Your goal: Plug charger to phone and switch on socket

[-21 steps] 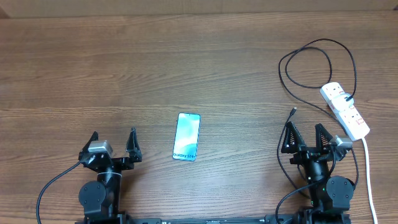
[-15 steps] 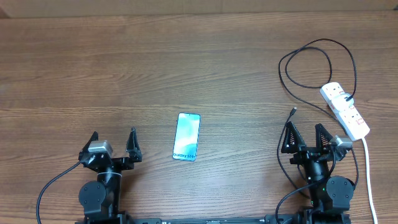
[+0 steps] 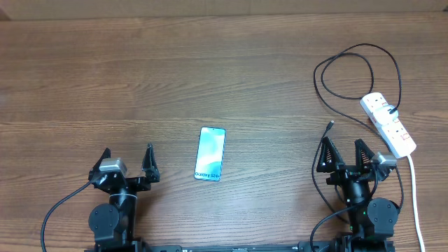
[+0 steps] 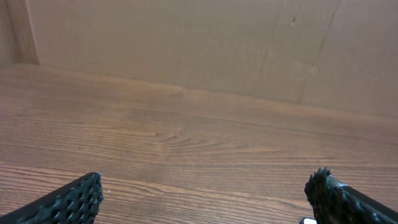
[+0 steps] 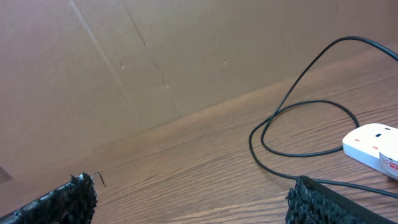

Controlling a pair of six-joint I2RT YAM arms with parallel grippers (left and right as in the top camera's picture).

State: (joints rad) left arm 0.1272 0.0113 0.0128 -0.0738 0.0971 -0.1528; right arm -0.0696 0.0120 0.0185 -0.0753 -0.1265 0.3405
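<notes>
Overhead: brown wood-grain table [image 3: 140, 70], with a strip of cardboard wall along the far edge. The phone [image 3: 211, 153] lies flat, screen up. Its long axis runs near-to-far with the far end leaning slightly right, and the "Galaxy S24+" text is at the near end. Well right of the phone, the socket [image 3: 389, 124] lies diagonally, its white cord leaving the near end. The charger [image 3: 316, 73] loops beyond the socket with its white plug on the strip. Its connector tip [image 3: 330, 126] lies between phone and socket. The left gripper [image 3: 127, 149] is left of the phone and the right gripper [image 3: 341, 141] right of it, both nearer the base, jaws spread wide and holding nothing.

The left wrist view shows only bare wood, the cardboard wall [image 4: 186, 43] and a corner of the phone. The right wrist view shows the cable loop and the socket end, but not the phone.
</notes>
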